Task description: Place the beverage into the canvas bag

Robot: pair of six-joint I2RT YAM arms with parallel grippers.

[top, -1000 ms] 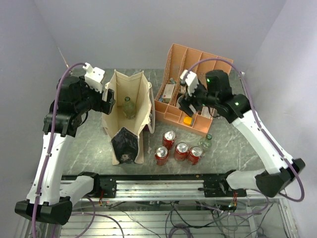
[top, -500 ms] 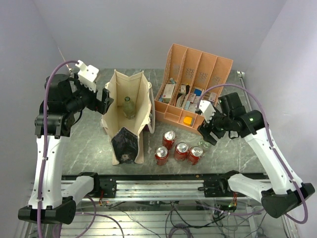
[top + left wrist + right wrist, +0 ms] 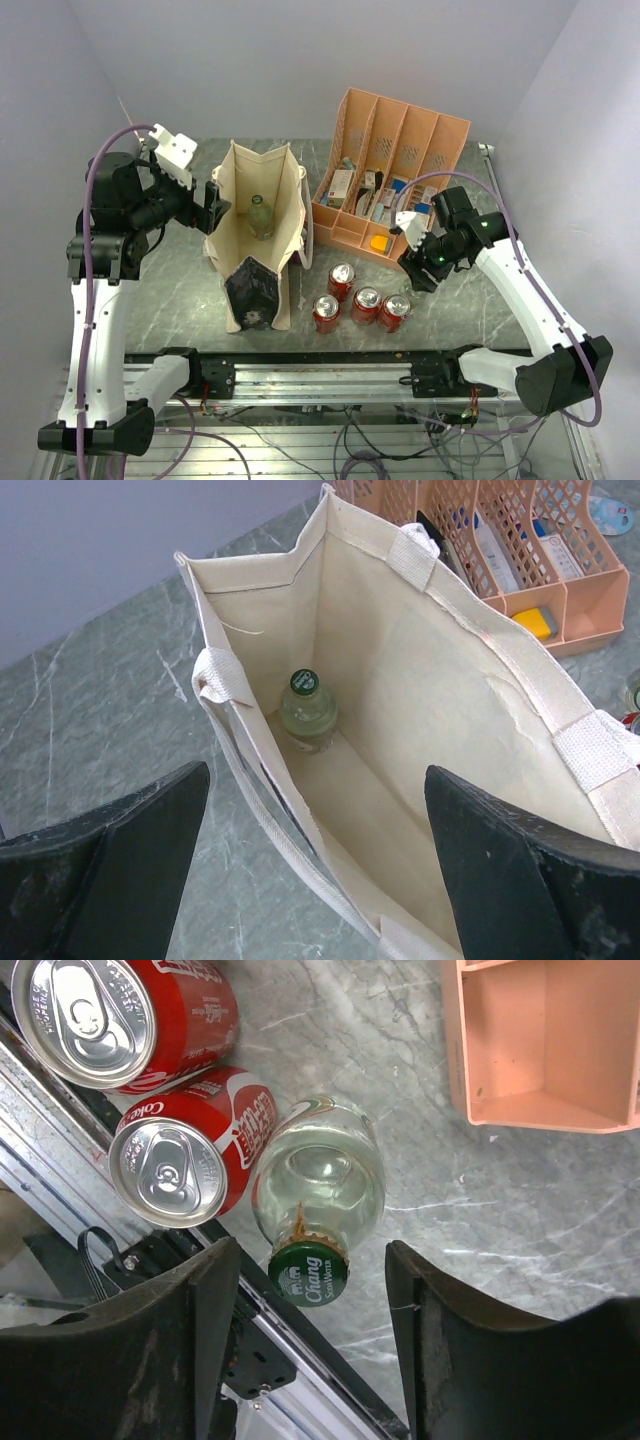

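Glass is what we see under the right gripper (image 3: 308,1260): a clear, squat bottle (image 3: 318,1175) with a green cap printed "Chang". It stands upright on the grey marbled table (image 3: 450,1220), just beside the nearest of four red cans (image 3: 175,1155) and near the orange organizer (image 3: 540,1050). The gripper's fingers are spread, one on each side of the cap, and as far as we can tell they do not touch it. Well to the left stands the canvas bag (image 3: 285,195). It is cream, its mouth is open, and it has a dark panel at its near end. A second green-capped bottle (image 3: 306,712) stands upright on its floor. The left gripper (image 3: 310,810) hangs beside the bag's left rim with fingers wide apart.
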